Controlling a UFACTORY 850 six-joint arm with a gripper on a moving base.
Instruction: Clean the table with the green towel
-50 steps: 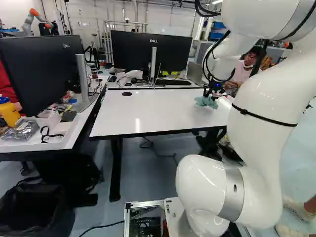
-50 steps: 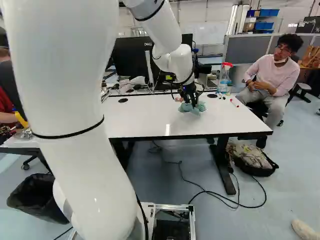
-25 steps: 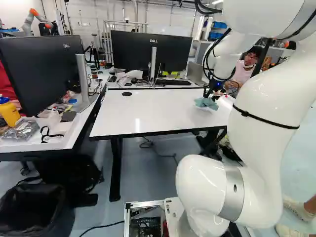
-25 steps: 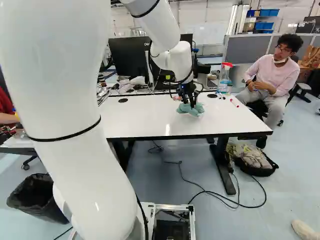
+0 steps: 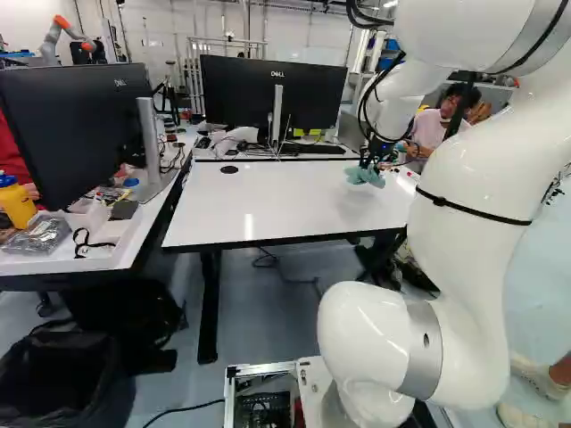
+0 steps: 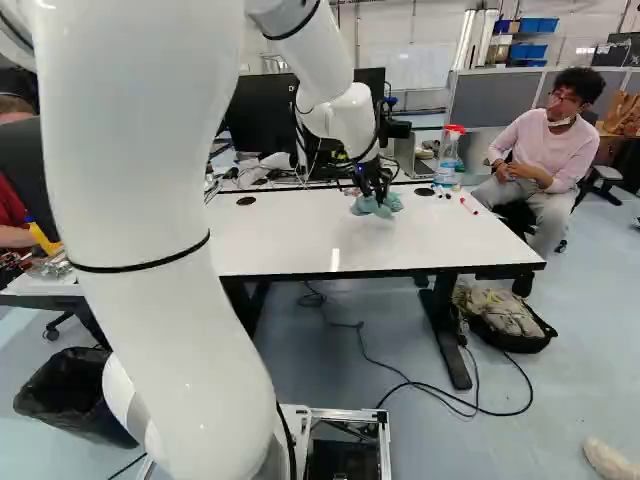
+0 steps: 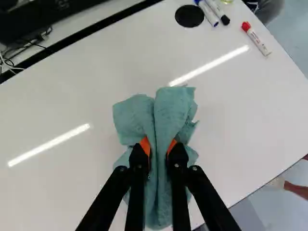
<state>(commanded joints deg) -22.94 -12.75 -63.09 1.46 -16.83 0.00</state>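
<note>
At the far right part of the white table (image 5: 268, 209), my gripper (image 6: 376, 193) points down with the green towel (image 6: 372, 206) beneath it. The wrist view shows the gripper (image 7: 158, 147) shut on the bunched green towel (image 7: 168, 113), an orange pad pressing it from each side. Folds of cloth spread ahead of the fingers and hang beneath them. Whether the towel's underside touches the table cannot be told.
Markers (image 7: 256, 38) and a round black cable grommet are by the table's far right corner, near a spray bottle (image 6: 448, 155). Monitors (image 5: 272, 94) stand behind. A seated person is beyond the right end. Another robot (image 5: 67, 36) stands far back.
The arm has carried the towel a little leftward over the table in both base views, with the gripper staying shut on it. The base has not moved.
</note>
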